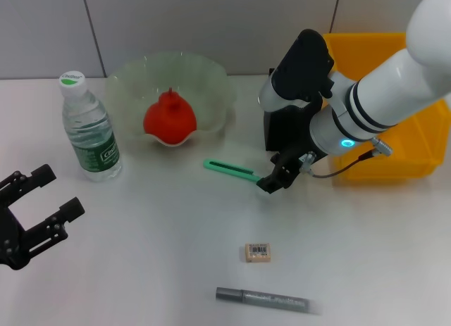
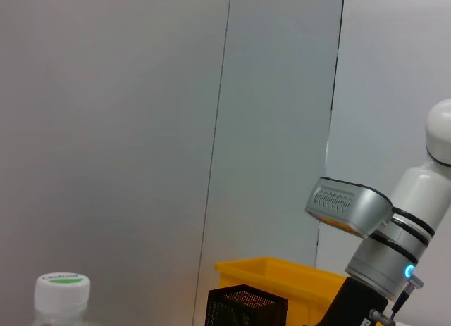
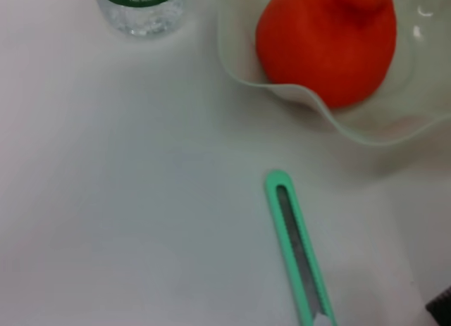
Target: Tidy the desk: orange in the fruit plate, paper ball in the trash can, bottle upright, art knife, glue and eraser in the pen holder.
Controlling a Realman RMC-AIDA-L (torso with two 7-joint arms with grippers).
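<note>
Mint-green art knife (image 1: 230, 168) — slim, flat on the table — at the right pincer's (image 1: 271, 183) part-open tips.

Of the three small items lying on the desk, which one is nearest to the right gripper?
The green art knife: its end lies at the right gripper, unlike the eraser and glue.

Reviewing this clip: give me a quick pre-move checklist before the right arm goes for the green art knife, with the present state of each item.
1. Art knife lying flat on the table, nothing on it: ok.
2. Right tool at the knife's end nearest the pen holder: ok; grip on it: cannot tell.
3. Pen holder opening free: cannot tell, the right arm covers it.
4. Orange in the fruit plate: ok.
5. Bottle upright: ok.
6. Eraser and glue in the holder: not ok, both on the table.
7. Left tool open, away from the knife: ok.
</note>
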